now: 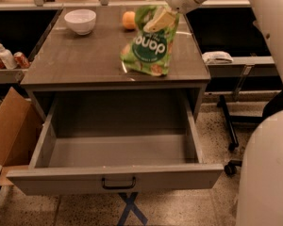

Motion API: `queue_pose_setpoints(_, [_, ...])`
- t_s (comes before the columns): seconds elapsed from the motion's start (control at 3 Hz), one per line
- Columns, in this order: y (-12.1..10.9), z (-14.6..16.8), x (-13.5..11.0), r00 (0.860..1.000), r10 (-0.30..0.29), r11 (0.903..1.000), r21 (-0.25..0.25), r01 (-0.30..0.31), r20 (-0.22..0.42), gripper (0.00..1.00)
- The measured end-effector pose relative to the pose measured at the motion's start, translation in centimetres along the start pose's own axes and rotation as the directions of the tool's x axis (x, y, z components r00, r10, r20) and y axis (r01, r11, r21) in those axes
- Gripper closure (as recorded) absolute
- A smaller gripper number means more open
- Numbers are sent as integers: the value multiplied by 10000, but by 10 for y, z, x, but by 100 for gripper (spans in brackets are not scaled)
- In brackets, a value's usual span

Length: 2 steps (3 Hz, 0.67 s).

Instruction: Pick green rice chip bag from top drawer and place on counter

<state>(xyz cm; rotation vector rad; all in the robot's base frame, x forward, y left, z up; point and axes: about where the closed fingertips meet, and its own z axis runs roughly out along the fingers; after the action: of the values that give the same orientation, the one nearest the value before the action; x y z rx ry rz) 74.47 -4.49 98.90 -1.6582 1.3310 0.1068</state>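
Observation:
The green rice chip bag hangs upside down over the right side of the counter, its lower end at or just above the surface. My gripper comes in from the upper right and is opening at the bag's top edge. The top drawer is pulled fully open below the counter. Its inside shows only bare grey floor. Its dark bar handle is at the front centre.
A white bowl and an orange stand at the back of the counter. A cardboard box is left of the drawer. Bottles and cans stand on a left shelf. A chair base is at the right.

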Motion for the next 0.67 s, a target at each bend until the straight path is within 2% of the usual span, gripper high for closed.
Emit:
queue_pose_setpoints(0.33, [6, 18, 10, 9997, 257, 9986, -458, -256, 5, 0])
queue_pose_setpoints(0.67, [6, 18, 12, 9996, 273, 9984, -493, -273, -5, 0])
